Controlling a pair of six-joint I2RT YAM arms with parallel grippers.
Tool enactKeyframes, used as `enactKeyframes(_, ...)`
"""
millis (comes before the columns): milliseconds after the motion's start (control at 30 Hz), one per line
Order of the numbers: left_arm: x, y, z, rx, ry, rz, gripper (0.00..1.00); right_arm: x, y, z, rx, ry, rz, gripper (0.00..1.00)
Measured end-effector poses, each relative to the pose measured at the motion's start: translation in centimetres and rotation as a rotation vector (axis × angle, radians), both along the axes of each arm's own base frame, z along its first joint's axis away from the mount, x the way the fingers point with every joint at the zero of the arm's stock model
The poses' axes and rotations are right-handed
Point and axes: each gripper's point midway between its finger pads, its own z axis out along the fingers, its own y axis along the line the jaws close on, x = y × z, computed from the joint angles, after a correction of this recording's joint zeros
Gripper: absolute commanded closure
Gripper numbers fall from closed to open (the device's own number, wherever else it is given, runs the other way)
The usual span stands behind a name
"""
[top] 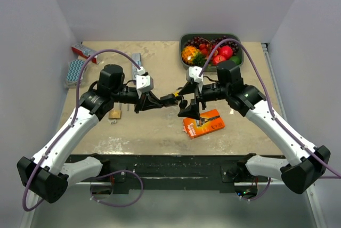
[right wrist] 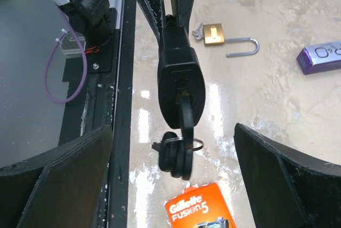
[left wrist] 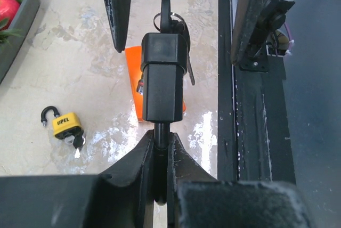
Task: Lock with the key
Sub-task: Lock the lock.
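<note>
Over the pale marbled table [top: 160, 132] the two arms meet just above the far side of the orange cardboard razor packet [top: 204, 123]. The left gripper [left wrist: 161, 145] has its fingers pinched tight on the thin shackle of the black block-shaped padlock [left wrist: 164, 76], holding it in the air over the packet. The right gripper [right wrist: 173, 132] is spread wide to either side of the padlock's keyed end, touching nothing. The black-headed key [right wrist: 185, 127] sits in the keyhole, and a ring of spare keys [right wrist: 176, 156] dangles from it. The likely trouble: the right fingers could close on the loose spare keys instead of the key's head, or push sideways and twist the padlock in that narrow grip — it could then swivel or slip down onto the packet. The shackle is mostly buried between the left fingers, so I cannot tell whether it is pushed home. The key's head masks the keyhole, and from overhead padlock and key merge into one dark shape.
</note>
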Motion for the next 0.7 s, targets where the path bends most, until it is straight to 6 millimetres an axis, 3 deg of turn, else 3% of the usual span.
enactKeyframes(133, -0.6, -0.1, 0.1, 0.014, -0.009, -0.027, 1.00, -0.3, 0.2, 0.2, 0.018, -0.023, 0.033, 0.01)
enactKeyframes(300, -2.5, -1.6, -0.5, 0.048, -0.028, -0.089, 1.00, 0.3, 1.3, -0.9, -0.008, 0.040, 0.079, 0.02)
enactKeyframes(433, -2.3, -1.6, -1.1, 0.079, -0.023, -0.066, 1.00, 0.3, 1.9, -2.4, -0.043, 0.098, 0.099, 0.11)
enactKeyframes(600, -1.8, -1.7, -0.9, 0.080, -0.019, -0.034, 1.00, -0.2, 2.0, -2.6, -0.054, 0.088, 0.120, 0.22)
enactKeyframes(700, -1.5, -1.6, -0.8, 0.077, -0.008, -0.015, 1.00, -0.6, 2.1, -2.4, -0.047, 0.069, 0.131, 0.36)
